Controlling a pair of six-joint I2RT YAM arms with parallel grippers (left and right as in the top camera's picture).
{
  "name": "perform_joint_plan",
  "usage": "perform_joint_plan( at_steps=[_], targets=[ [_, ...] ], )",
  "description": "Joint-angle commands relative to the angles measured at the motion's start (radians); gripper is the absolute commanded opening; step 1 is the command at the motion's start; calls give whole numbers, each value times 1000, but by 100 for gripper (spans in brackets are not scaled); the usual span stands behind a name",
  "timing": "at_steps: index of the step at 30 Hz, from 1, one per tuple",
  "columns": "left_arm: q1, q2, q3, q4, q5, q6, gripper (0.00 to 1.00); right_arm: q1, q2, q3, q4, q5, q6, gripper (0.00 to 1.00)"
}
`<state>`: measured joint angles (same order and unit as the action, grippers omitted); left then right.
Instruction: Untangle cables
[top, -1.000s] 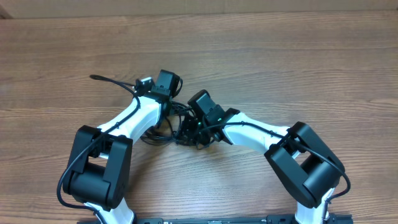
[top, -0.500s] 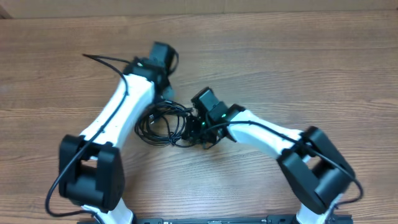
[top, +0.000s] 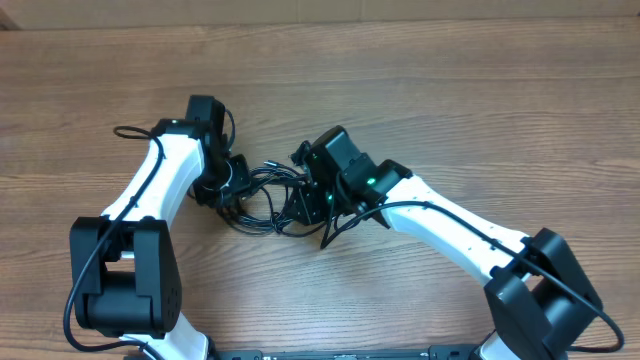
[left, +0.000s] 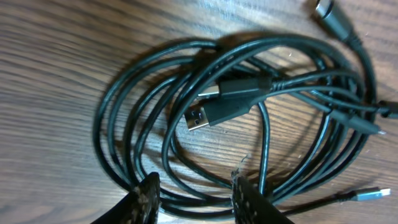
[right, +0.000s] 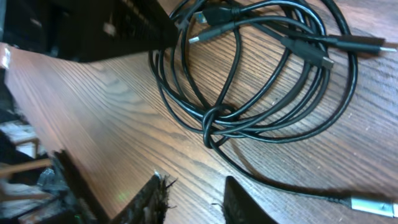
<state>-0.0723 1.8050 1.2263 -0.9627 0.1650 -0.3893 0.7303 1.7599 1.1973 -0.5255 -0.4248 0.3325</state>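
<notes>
Cables (top: 262, 182) are lying in a loose, tangled bundle of thin black loops on the wooden table (top: 450, 90), between my two arms. I am holding my left tool (top: 225, 185) down at the left edge of the bundle and my right tool (top: 312, 205) raised above its right edge, so the two are facing each other across the loops.

In the left wrist view my left tool (left: 194, 200) is standing with its fingers apart. A few strands of the cables (left: 239, 87) are running across the gap between them, and I cannot tell whether either finger is touching them. A flat metal-ended plug (left: 208, 115) is lying inside the loops, and a small bluish-silver tip (left: 373, 194) is lying at the lower right, outside the main coil.

In the right wrist view my right tool (right: 196, 202) is also standing with its fingers apart, bare wood showing between them and nothing gripped. The cables (right: 308, 55) are lying just beyond it, with strands crossing in a small knot (right: 211, 121) at the near side of the coil. One strand is trailing out to a silver tip (right: 370, 205) at the lower right
</notes>
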Motion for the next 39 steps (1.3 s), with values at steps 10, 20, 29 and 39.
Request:
perform_joint_plan(
  at_steps=[10, 20, 29, 39],
  targets=[
    [-21, 47, -131, 134, 42, 0, 17, 37, 26, 15, -144, 117, -107, 42],
    [-99, 60, -133, 240, 143, -30, 4, -54, 26, 15, -248, 118, -175, 39],
    [-231, 92, -133, 412, 146, -152, 4, -121, 26, 15, -309, 118, -178, 33],
    [-282, 246, -74, 542, 352, -189, 4, -206, -15, 15, -345, 118, -185, 31]
  ],
)
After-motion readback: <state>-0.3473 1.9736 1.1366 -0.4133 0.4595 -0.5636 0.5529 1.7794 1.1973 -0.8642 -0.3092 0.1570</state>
